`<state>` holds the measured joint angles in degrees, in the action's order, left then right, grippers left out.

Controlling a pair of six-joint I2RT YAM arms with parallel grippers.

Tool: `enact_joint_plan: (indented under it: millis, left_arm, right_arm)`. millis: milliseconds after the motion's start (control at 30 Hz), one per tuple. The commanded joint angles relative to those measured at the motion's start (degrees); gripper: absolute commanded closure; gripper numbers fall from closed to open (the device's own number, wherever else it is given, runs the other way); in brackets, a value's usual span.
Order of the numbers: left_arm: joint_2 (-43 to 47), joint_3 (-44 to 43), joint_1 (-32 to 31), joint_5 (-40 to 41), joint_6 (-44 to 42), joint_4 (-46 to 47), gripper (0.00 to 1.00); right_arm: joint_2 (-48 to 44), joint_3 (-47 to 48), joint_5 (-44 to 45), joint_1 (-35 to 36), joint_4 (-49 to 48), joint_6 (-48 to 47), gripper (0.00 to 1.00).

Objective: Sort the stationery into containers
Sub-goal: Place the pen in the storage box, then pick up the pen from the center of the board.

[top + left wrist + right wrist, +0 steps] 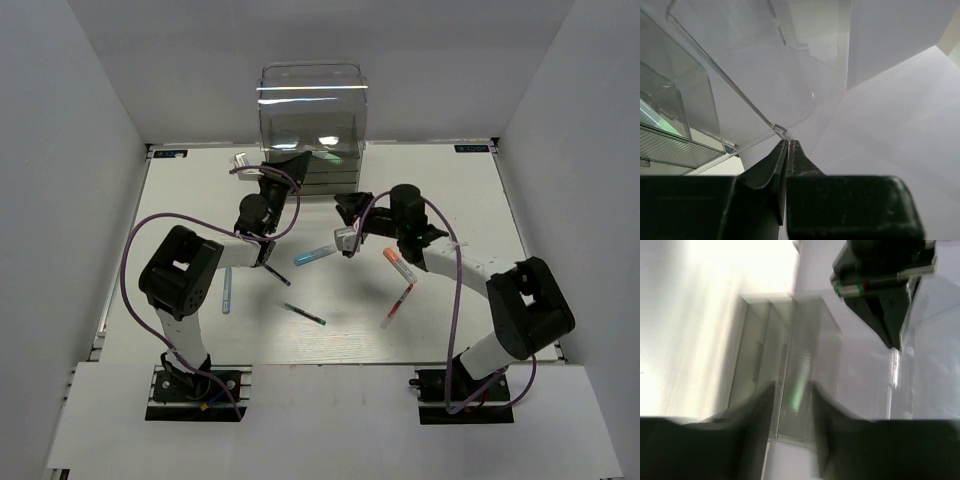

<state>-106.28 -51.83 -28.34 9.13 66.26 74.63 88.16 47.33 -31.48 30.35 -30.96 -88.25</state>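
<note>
Left claw [788, 144] pinched almost flat, probably on the edge of the cabinet's raised clear lid; right claw [792, 386] part open, empty, facing the drawer stack from just beside it. Reads as the lid-holding step: next needs a steady hold without the lid slipping, then right goes down for a pen; pens [315, 255] lie loose on the table [450, 190] between the arms, none in hand. Right wrist view blurred, pen colours readable from above.
</note>
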Motion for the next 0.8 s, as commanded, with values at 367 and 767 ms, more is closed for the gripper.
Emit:
enact_joint_plan:
  millis: [367, 767]
  left_arm:
    - [3.45, 0.86, 0.56, 1.16, -0.25, 15.19, 0.95]
    - [3.45, 0.33, 0.56, 1.16, -0.25, 15.19, 0.95]
  right_arm:
    - [10.09, 24.73, -10.0, -0.11, 65.84, 3.7, 0.27]
    - [7.04, 23.08, 0.35, -1.43, 66.75, 20.07, 0.48]
